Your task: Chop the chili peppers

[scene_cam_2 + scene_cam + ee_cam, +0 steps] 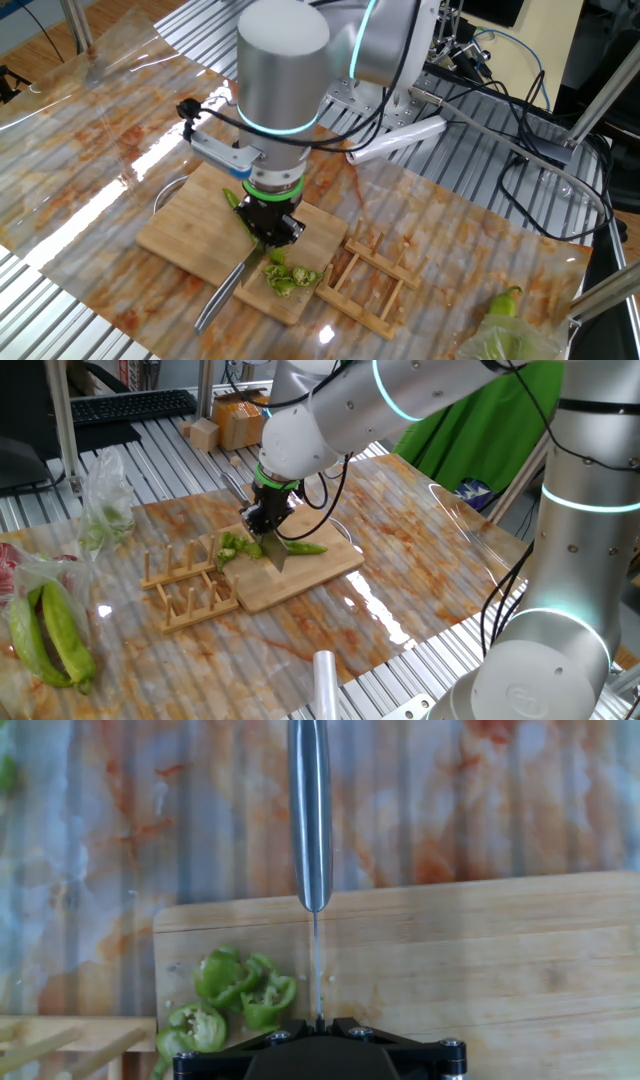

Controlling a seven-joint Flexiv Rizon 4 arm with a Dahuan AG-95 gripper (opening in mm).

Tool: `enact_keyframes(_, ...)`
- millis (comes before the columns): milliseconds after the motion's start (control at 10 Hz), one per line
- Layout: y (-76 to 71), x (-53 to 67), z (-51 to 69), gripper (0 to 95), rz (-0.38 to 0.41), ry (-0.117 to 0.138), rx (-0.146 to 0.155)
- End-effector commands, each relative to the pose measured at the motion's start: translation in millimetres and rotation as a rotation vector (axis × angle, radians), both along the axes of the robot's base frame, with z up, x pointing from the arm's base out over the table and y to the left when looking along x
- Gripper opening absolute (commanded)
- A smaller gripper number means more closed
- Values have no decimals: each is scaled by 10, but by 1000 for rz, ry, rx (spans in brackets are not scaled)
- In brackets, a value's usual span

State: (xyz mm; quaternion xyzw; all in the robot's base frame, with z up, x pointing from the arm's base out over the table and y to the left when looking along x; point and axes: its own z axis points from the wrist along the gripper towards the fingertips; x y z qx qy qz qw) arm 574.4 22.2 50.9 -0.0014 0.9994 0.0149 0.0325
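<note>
Chopping well here, to my judgement, means keeping the blade square across the chili and bringing it down a slice's width further along the uncut part, away from the pile already made. Going left to right in one fixed view: at the far left a clear plastic bag [105, 500] lies on the table with something green inside, too blurred to name, and below it another bag [40, 575] holds thick yellow-green peppers [55, 635], which are not the ones to cut. Next comes a wooden rack [185, 585], its slots bare, touching the left edge of the cutting board [300, 580]. On the board's left part sits a small heap of chili slices [232, 547]; just right of them the gripper [265, 520] points down with its jaws clenched on a knife [275, 555], whose blade reaches down to the board beside the uncut rest of the chili [305, 548], which lies across the board with its pointed tip to the right. The hand view shows the blade edge-on down the middle, slices to its left and bare wood to its right, so the remaining chili is hidden there. I judge the risk to be the chili rolling under the edge, so a straight, steady press suits it better than a fast one. The board itself holds only chili and slices.
</note>
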Motion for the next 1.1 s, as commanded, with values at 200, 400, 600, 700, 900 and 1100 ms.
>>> enact_keyframes(200,7,-7,60,0,-14,0,-4)
enact_keyframes(400,-25,-37,163,0,-29,16,-2)
enact_keyframes(600,-58,-60,235,0,-41,22,-4)
enact_keyframes(700,-84,-70,266,0,-46,22,-6)
enact_keyframes(900,-153,-73,286,0,-46,22,-4)
enact_keyframes(1100,-237,-70,284,0,-63,25,-2)
